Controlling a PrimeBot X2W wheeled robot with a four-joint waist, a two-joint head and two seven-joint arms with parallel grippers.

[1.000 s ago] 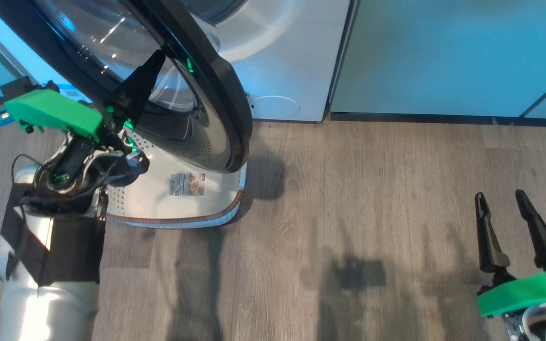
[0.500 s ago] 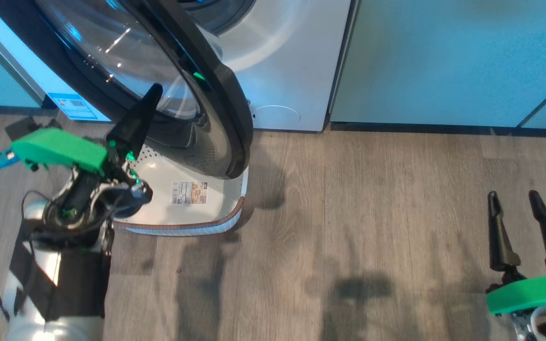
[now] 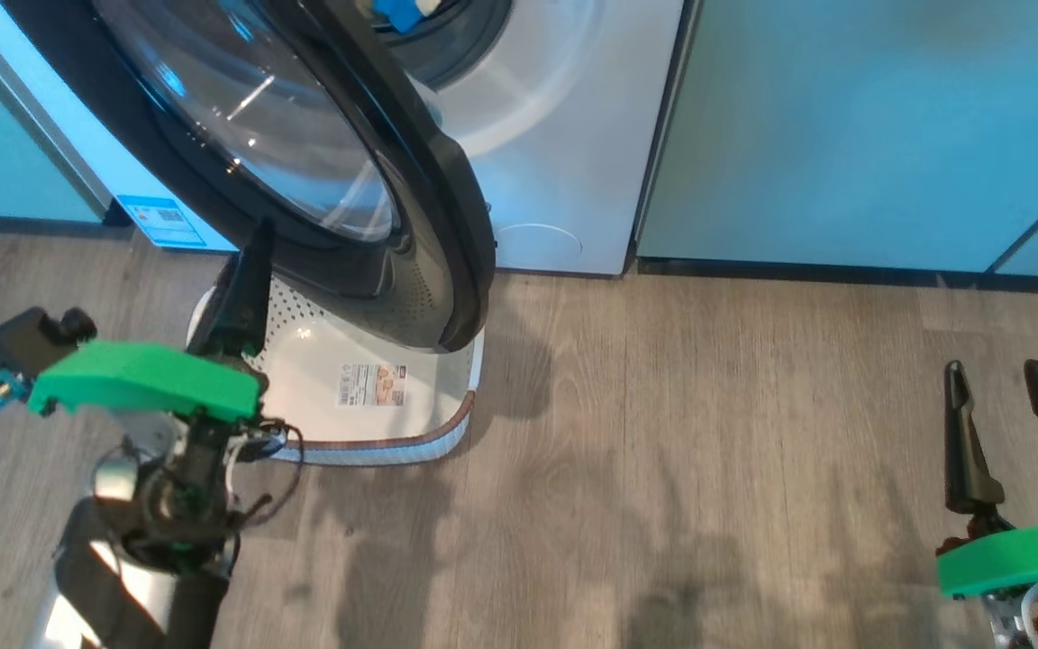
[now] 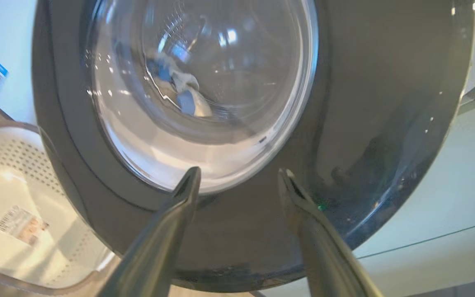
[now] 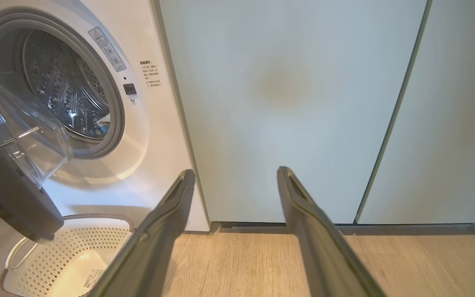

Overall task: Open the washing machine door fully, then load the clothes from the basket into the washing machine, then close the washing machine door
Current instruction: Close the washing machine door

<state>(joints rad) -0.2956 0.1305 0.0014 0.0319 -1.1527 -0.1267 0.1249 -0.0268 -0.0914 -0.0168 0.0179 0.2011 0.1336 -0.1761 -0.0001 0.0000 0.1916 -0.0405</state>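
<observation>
While door (image 3: pixel 447 180) ajar, clothes (image 4: pixel 182 93) in drum (image 5: pixel 64 90)

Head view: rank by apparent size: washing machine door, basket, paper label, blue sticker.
1. washing machine door
2. basket, partly hidden by the door
3. paper label and blue sticker: look about alike, not ranking them.

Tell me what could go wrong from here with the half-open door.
1. A blue piece of the clothes lies at the mouth of the drum; the washing machine door may pinch it on closing.
2. The left end effector faces the door's glossy curved rim and might slide off when pushing.
3. The door's lower edge hangs over the basket; the left arm, close beside it, could knock the basket.
</observation>
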